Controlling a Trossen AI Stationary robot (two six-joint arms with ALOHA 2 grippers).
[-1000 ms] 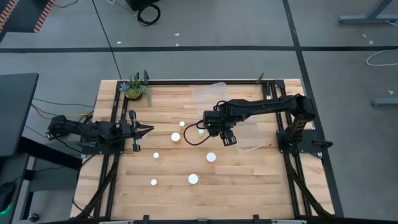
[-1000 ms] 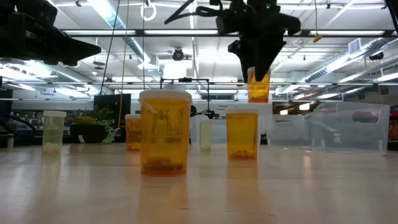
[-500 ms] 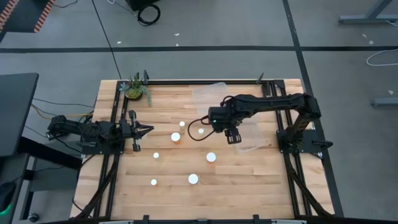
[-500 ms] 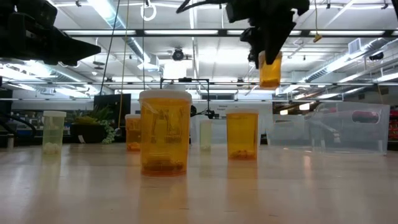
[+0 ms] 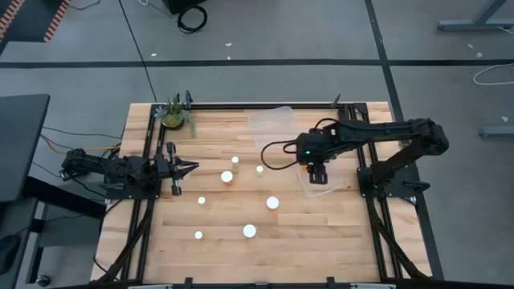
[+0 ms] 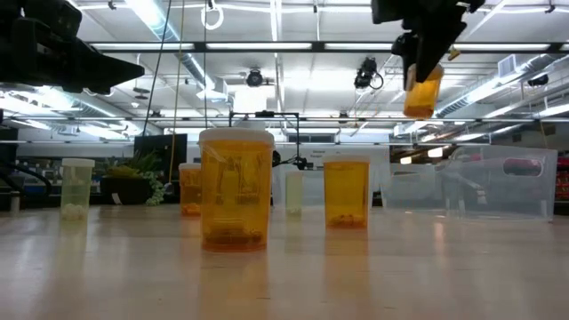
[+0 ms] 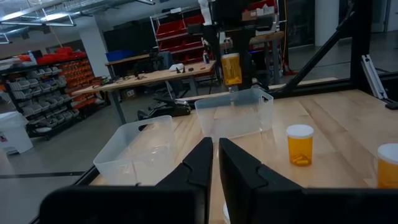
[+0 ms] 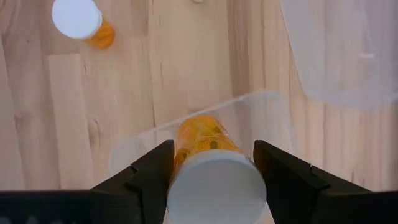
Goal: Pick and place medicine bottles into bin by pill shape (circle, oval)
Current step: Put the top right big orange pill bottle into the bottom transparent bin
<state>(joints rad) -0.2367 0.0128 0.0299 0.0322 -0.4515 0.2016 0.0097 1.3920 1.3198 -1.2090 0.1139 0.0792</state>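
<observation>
While the right gripper (image 8: 211, 171) hangs clamped on an amber medicine bottle (image 8: 208, 162) above the clear bin (image 5: 321, 178) near the desk's right edge, the carrying step looks nearly finished; next comes lowering and releasing inside. The left gripper (image 7: 214, 165) waits by the left edge, fingers nearly together. No legible writing shows.

One amber bottle (image 8: 208, 163) with white cap, upright, clamped between the right fingers (image 8: 152, 171), above the clear bin (image 5: 321, 181). Seven other bottles (image 5: 227, 177) upright on tabletop (image 5: 321, 233), well apart from fingers.
</observation>
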